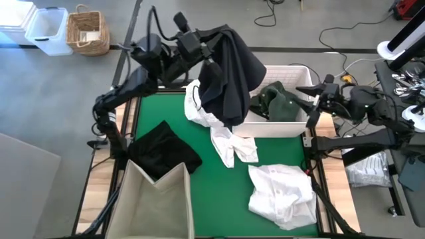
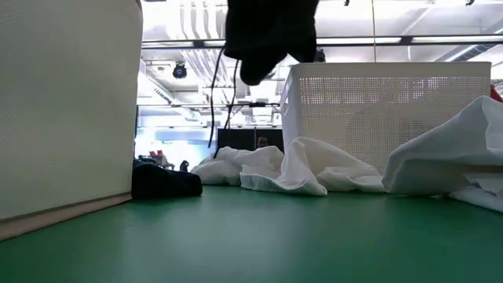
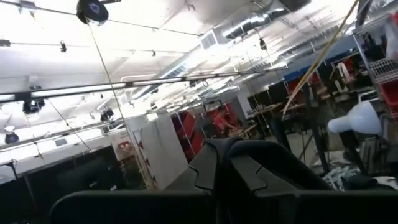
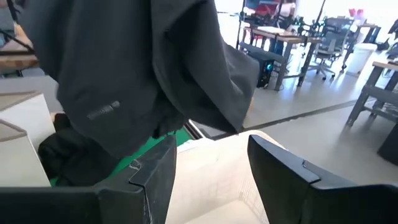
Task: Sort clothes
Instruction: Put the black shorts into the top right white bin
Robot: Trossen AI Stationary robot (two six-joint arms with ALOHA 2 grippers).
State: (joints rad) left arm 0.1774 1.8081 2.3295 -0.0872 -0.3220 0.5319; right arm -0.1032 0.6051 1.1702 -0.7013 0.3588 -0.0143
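A large, limp black fabric garment (image 1: 227,66) is hanging in deep folds above the left end of the white perforated plastic basket (image 1: 292,126), its hem dangling over a crumpled white cloth (image 1: 202,113) that is lying beside the basket on the green felt-like table mat (image 1: 219,192). The left gripper (image 1: 211,40) is holding the garment aloft from the top, jaws fully closed on the cloth.

Inside the basket a dark green garment (image 1: 279,103) is lying bunched. On the mat, another wrinkled white piece (image 1: 282,192) is sitting near the right edge, and a second black garment (image 1: 163,153) is resting against the stiff beige fabric bin (image 1: 156,202).

The right gripper (image 1: 321,89) is waiting beside the basket's right end, jaws parted and holding nothing.

The likely trouble: the trailing hem looks low enough to drag or snag the white cloth during travel toward the bin, mixing the piles; the slack fabric could also slip free from a pinch on so little material.
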